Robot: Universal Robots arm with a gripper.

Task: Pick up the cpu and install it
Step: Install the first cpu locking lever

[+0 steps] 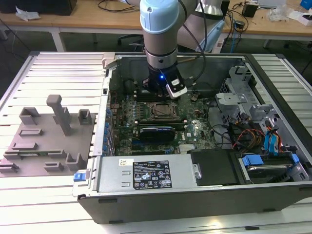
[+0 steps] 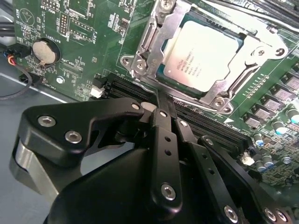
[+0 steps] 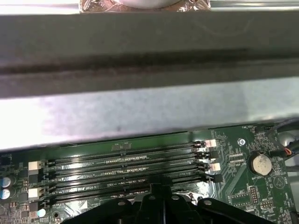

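The cpu (image 2: 203,56) lies flat in the motherboard socket (image 1: 163,111), its silvery lid facing up inside the metal retention frame (image 2: 145,44). My gripper (image 2: 159,98) hovers just beside the socket, over the black memory slots (image 3: 126,161), with its black fingers (image 2: 164,126) pressed together and nothing between them. In the exterior view the gripper (image 1: 160,92) hangs from the arm inside the open computer case (image 1: 97,161), at the socket's far edge.
A grey fixture plate with plastic blocks (image 1: 48,131) lies at the exterior view's left. A black graphics card (image 1: 156,131), the power supply (image 1: 146,173) and a drive cage with blue parts (image 1: 265,146) crowd the case. The grey case wall (image 3: 140,70) rises close behind the memory slots.
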